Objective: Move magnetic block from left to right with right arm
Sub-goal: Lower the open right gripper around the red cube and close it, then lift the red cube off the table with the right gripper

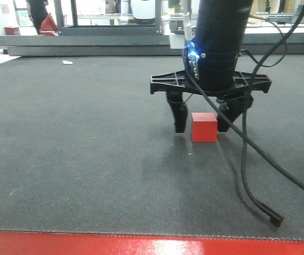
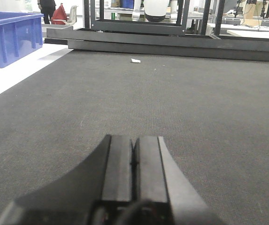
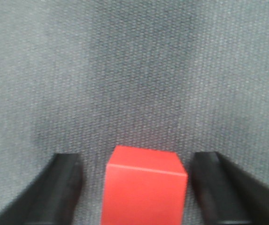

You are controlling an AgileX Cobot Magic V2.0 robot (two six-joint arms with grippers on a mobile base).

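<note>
The magnetic block (image 1: 204, 127), a small bright-red cube, rests on the dark mat. My right gripper (image 1: 201, 125) hangs straight down over it, open, with one finger on each side. In the right wrist view the block (image 3: 145, 190) stands between the two black fingers (image 3: 64, 185), with a gap of mat showing on both sides. My left gripper (image 2: 135, 152) appears only in the left wrist view, well above the mat, its two pads pressed together with nothing between them.
A black cable (image 1: 258, 175) trails from the right arm and ends on the mat at the front right. A blue bin (image 2: 10, 37) stands at the far left. A small white scrap (image 1: 67, 62) lies far back. A red edge strip (image 1: 141, 244) runs along the front.
</note>
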